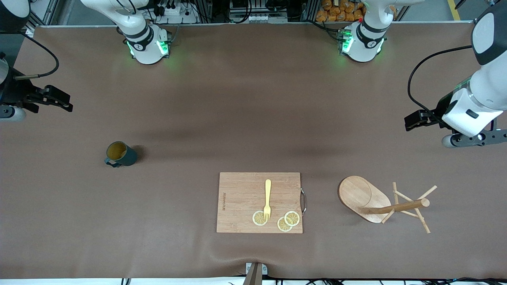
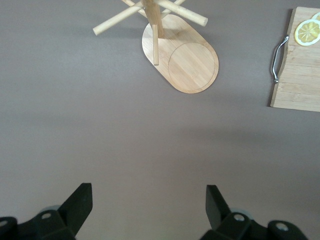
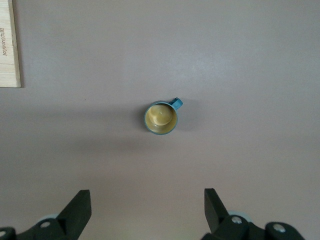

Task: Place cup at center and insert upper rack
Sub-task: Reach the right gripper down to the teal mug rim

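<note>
While both arms wait, right gripper (image 3: 145, 210) and left gripper (image 2: 149, 205) hang wide open and empty above the tabletop's ends. Cup (image 1: 121, 154) stands upright toward the right arm's edge; upper rack (image 1: 380, 202) stands upright. Descend squarely, avoiding the handle.

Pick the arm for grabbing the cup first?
Right. The cup stands upright toward the right arm's end of the table, and the open right gripper has it in its wrist view. The left gripper, also open, looks at the upper rack.
</note>
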`<state>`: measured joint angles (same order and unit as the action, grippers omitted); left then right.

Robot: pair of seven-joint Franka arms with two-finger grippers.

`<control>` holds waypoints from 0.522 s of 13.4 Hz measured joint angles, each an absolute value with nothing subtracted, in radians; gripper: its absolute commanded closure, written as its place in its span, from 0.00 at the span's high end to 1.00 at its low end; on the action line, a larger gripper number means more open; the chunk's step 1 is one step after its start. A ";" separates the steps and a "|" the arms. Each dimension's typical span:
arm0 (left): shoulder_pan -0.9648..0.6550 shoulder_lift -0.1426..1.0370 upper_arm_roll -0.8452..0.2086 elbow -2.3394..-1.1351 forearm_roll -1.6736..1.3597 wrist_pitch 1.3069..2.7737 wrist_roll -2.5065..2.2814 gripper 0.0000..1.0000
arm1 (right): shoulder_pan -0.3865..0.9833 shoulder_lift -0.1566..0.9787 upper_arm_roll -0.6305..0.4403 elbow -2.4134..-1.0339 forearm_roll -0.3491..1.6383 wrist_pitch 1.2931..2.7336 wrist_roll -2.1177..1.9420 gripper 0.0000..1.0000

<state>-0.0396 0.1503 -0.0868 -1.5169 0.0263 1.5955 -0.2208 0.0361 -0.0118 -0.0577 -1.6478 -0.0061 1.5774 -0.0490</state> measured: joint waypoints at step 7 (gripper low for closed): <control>-0.035 0.150 -0.085 -1.517 0.027 1.595 -0.287 1.00 | 0.056 0.099 -0.057 -1.673 -0.006 1.665 -0.049 1.00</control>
<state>-0.0349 0.1503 -0.0854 -1.5169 0.0271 1.5948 -0.2873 0.0561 0.0992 -0.0565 -1.6730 -0.0060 1.6650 -0.0492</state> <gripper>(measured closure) 0.000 0.000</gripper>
